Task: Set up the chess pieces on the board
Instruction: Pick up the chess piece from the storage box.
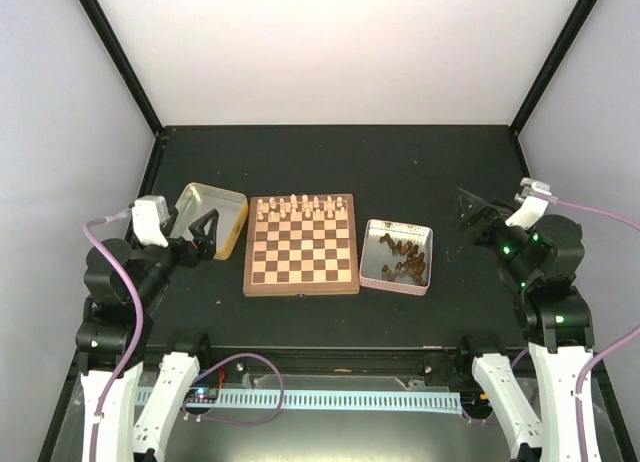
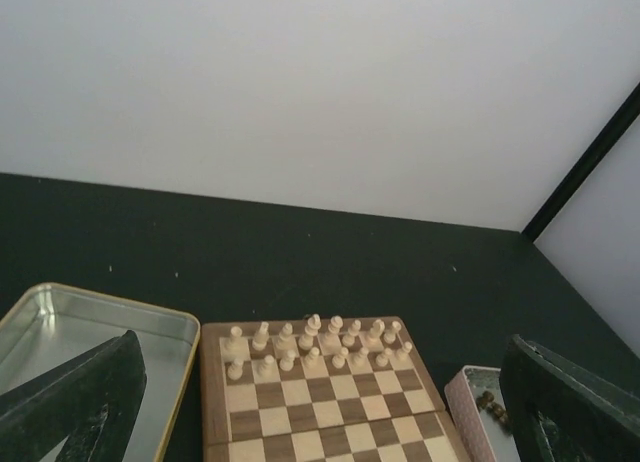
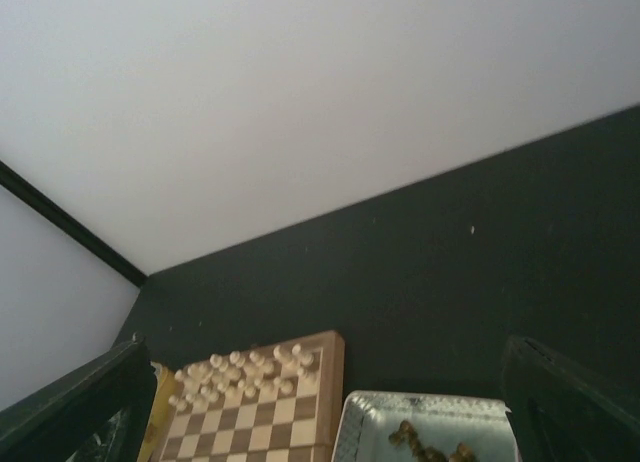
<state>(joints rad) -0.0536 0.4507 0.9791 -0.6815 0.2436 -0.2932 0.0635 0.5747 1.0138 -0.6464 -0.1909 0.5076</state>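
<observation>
Taking the board [image 1: 300,257] as the centre of my clock, with 12 o'clock away from my bases, it lies square on the table [image 1: 400,162]. The dark chess pieces [image 1: 405,257] are not on it. They lie in a loose heap in the silver tin [image 1: 396,225] just beside the board at 3 o'clock, mostly toward that tin's right side. I judge that is my right arm's supply, put within short reach of the squares it must fill.

The pale pieces [image 1: 300,206] stand upright on the two rows at the board's 12 o'clock edge. The gold tin [image 1: 205,207] at about 10 o'clock holds nothing, which suggests that side is finished. The two rows at 6 o'clock are bare, and I take them to be where the dark men belong.

My left claw [image 1: 203,230] hangs over the near corner of the gold tin, fingers spread wide and gripping nothing. My right claw [image 1: 472,214] hovers at 3 o'clock, well apart from the silver tin, and is likewise spread wide and empty. Both are held back from the board, I think to keep the standing men safe.

The count is one board, two tins and two claws. I make out two rows of eight pale pieces, sixteen in all. The dark ones overlap too much for me to number.
</observation>
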